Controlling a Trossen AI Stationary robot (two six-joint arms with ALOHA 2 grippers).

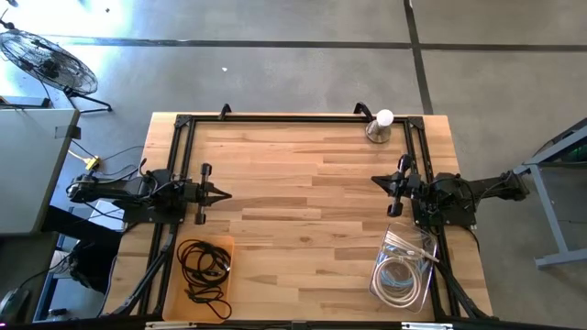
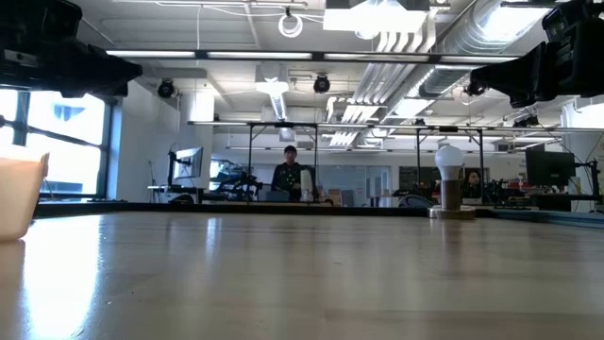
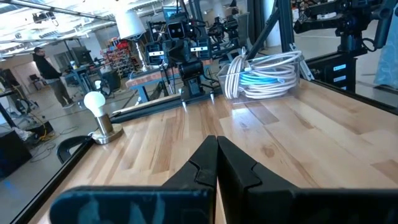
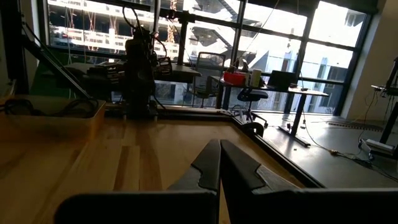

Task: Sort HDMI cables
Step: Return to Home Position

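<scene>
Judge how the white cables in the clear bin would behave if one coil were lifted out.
Probably floppy: the white cables are thin loops that lie unevenly over one another rather than holding a flat ring. Likely to snag: the coils overlap in the clear bin, so lifting one may drag a neighbour along. Probably light, given how thin they look.

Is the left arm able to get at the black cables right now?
Probably yes: the black cables lie uncovered in an open bin close to the left pincer, with nothing between them.
</scene>
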